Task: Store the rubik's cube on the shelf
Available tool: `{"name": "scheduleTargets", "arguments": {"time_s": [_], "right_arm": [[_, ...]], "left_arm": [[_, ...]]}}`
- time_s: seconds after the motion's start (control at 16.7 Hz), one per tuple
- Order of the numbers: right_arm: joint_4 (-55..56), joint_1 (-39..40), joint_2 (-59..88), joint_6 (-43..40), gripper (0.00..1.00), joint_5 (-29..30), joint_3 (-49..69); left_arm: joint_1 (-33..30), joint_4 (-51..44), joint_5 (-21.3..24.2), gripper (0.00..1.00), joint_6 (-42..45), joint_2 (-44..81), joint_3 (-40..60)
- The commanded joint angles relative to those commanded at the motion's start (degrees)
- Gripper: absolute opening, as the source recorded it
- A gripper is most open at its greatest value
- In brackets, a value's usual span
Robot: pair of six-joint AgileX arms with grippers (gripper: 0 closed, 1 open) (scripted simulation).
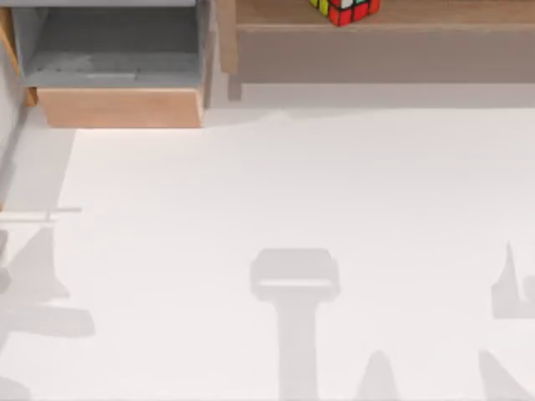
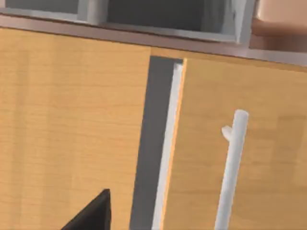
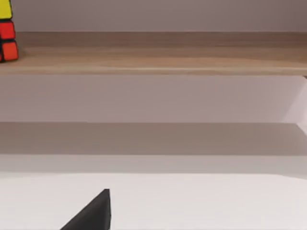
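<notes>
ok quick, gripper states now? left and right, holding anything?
Left: cannot be told.
Right: cannot be told; not holding the rubik's cube, which sits on the shelf.

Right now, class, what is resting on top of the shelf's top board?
The rubik's cube sits on the shelf top board, near its left end in the top view. The cube's upper part is cut off by the picture edge; its underside is covered.

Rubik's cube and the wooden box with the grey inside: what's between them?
In the top view, the shelf's upright end board and a narrow gap of pale surface lie between the rubik's cube and the wooden box. No loose thing sits there.
</notes>
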Motion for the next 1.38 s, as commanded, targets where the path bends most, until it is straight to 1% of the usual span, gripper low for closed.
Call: {"name": "scheduleTargets", "arguments": {"time_s": [0.18,0.3,0.66,0.96,1.2,1.38], "right_arm": [[0.0,0.0,0.0,0.0,1.0,0.0,0.0],[0.0,0.0,0.0,0.0,1.0,0.0,0.0],[0.0,0.0,0.0,0.0,1.0,0.0,0.0],[0.0,0.0,0.0,0.0,1.0,0.0,0.0],[0.0,0.0,0.0,0.0,1.0,0.0,0.0],[0.0,0.0,0.0,0.0,1.0,0.0,0.0]], "left_arm": [[6.17,-0.31,-2.79,1.0,4.33,-0.31,2.53],[7.22,-0.38,-3.5,1.0,5.13,-0.37,3.41],[6.94,-0.46,-3.6,1.0,5.08,-0.16,3.54],[4.03,-2.79,-6.66,1.0,5.06,1.26,7.55],[3.77,-3.0,-6.92,1.0,5.05,1.39,7.89],[3.77,-3.0,-6.92,0.77,5.05,1.39,7.89]]}}
